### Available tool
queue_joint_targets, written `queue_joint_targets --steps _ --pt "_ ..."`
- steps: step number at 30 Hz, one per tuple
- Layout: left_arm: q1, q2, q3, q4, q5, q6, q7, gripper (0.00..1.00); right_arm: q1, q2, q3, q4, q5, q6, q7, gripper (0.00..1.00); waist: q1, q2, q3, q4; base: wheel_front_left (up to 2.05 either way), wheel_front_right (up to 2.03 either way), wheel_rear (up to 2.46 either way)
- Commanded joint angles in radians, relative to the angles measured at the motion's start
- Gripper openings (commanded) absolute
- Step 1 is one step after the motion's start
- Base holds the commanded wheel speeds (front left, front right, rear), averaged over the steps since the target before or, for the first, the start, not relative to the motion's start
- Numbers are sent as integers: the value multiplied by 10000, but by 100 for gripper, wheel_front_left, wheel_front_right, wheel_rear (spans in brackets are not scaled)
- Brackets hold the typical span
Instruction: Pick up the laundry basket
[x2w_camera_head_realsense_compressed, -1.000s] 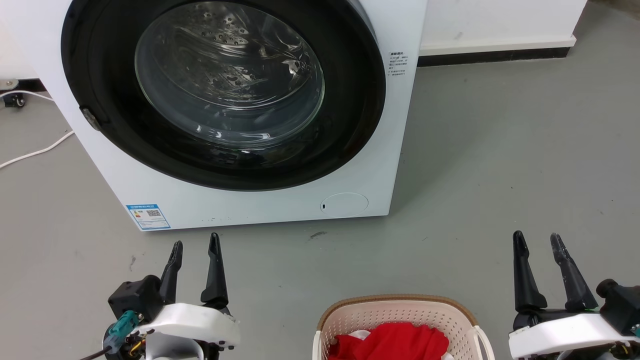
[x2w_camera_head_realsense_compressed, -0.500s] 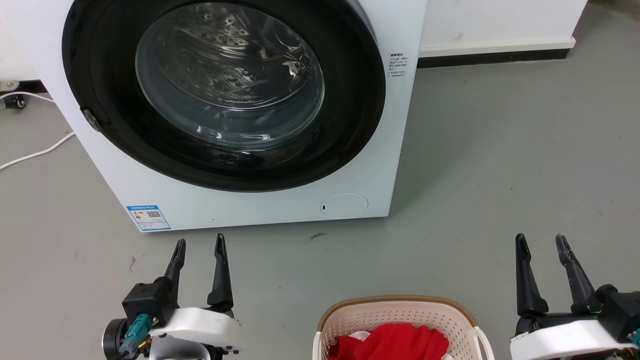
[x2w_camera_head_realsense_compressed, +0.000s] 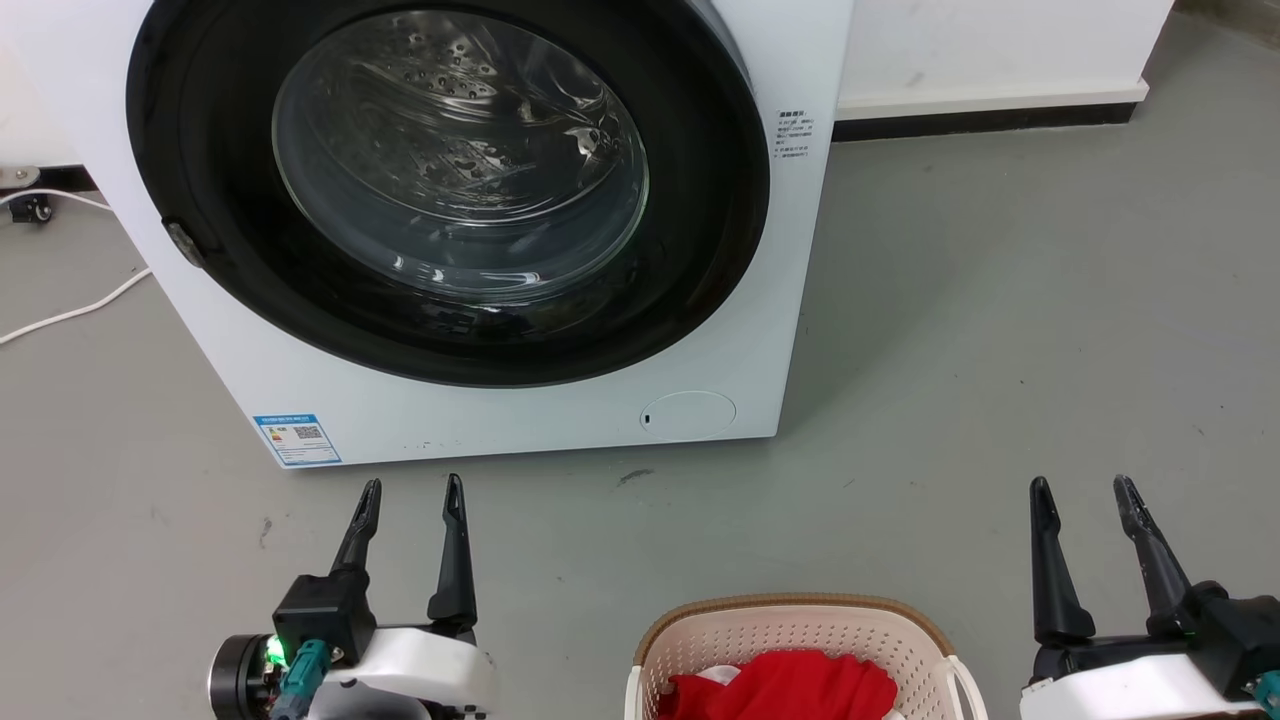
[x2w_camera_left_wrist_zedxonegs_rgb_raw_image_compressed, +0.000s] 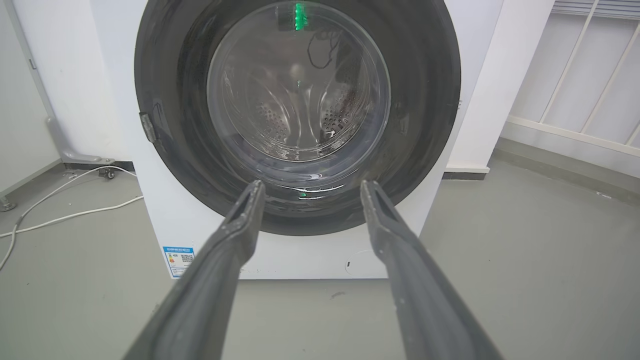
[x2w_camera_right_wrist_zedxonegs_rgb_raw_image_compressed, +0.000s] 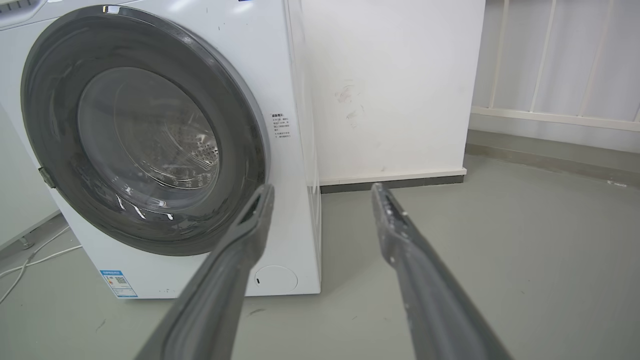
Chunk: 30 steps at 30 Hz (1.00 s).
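Laundry basket (x2w_camera_head_realsense_compressed: 790, 640) btwn left end effector (x2w_camera_head_realsense_compressed: 413, 484), right end effector (x2w_camera_head_realsense_compressed: 1082, 483).

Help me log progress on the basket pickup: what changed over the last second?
The left gripper slid toward the robot's right, nearer the laundry basket; the right gripper eased back slightly. The head view itself shifted a little. Nothing was grasped: both grippers stay open and empty, and the basket with its red cloth sits untouched on the floor before the washing machine.
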Motion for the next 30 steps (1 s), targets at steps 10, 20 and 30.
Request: queue_joint_targets --steps 10,20,30 --pt "189 27 -73 3 751 133 -258 100 218 -55 49 -81 -622 -3 -246 100 -1 0 -20 -3 0 0 0" --pt "199 26 0 95 484 101 -247 100 227 -53 48 52 -301 -3 -244 100 -1 0 -21 -7 0 0 0" --pt "175 26 17 116 468 49 -247 100 200 -53 80 76 -274 -3 -243 100 -1 0 33 -11 0 0 0"
